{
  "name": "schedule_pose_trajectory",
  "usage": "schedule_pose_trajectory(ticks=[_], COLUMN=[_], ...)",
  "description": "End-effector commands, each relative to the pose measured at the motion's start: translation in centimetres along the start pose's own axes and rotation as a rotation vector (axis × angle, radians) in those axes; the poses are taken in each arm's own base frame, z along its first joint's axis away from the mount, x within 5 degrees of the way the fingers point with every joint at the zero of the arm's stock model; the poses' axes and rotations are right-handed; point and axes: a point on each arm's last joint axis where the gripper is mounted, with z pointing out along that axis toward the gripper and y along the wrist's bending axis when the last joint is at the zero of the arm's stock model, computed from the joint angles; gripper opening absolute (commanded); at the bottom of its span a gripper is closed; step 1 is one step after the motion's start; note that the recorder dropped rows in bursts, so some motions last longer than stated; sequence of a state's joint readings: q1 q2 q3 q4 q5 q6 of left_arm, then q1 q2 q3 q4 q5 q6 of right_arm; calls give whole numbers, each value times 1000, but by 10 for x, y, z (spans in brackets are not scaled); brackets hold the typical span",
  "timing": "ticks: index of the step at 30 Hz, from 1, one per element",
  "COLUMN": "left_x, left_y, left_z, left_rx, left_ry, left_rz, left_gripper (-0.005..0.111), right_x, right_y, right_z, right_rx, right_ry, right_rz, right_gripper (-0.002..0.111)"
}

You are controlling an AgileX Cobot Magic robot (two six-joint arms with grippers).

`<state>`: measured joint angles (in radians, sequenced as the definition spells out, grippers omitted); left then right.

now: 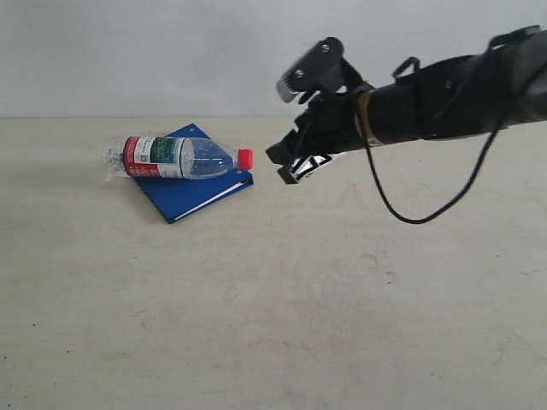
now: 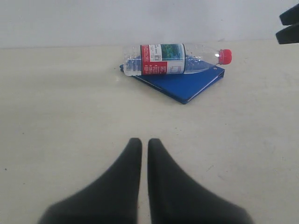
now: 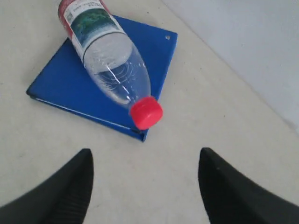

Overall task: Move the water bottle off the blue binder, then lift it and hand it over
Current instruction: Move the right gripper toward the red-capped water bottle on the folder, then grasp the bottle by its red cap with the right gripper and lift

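Exterior view: water bottle (image 1: 175, 158) rests atop blue binder (image 1: 184, 196)

Lying on its side, the bottle points its red cap at the right gripper (image 1: 284, 166), jaws spread wide and empty nearby. The left gripper (image 2: 145, 148), pinched closed on nothing, sits well apart.

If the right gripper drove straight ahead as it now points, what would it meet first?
Probably the red cap of the water bottle, which lies centred ahead of the open right gripper. Height alignment is hard to judge.
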<state>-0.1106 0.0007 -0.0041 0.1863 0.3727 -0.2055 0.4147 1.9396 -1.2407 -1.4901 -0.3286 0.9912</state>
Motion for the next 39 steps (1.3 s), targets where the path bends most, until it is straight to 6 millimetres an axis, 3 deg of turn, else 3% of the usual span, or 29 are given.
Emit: schedule_pose_trajectory(ticks=[1, 3, 6, 10, 17, 27, 34, 37, 39], left_x=[0, 0, 0, 0, 0, 0, 0, 0, 0], left_y=[0, 0, 0, 0, 0, 0, 0, 0, 0], left_z=[0, 0, 0, 0, 0, 0, 0, 0, 0], left_rx=[4, 4, 4, 4, 4, 4, 4, 4, 4], left_ry=[-6, -6, -6, -6, -6, -6, -6, -6, -6], left_rz=[10, 10, 10, 10, 10, 10, 10, 10, 10], left_gripper=[4, 4, 4, 4, 4, 4, 4, 4, 4], right_x=[-14, -14, -2, 14, 17, 1, 9, 9, 9], right_y=[17, 29, 30, 29, 30, 24, 26, 29, 29], right_z=[45, 67, 91, 106, 108, 117, 122, 123, 123], right_rx=[71, 99, 172, 185, 180, 194, 181, 151, 149], right_ry=[82, 114, 182, 236, 245, 186, 202, 186, 184], right_rz=[-274, -362, -450, -516, -555, -563, -562, -561, -561], right_gripper=[58, 58, 58, 58, 58, 58, 58, 47, 32])
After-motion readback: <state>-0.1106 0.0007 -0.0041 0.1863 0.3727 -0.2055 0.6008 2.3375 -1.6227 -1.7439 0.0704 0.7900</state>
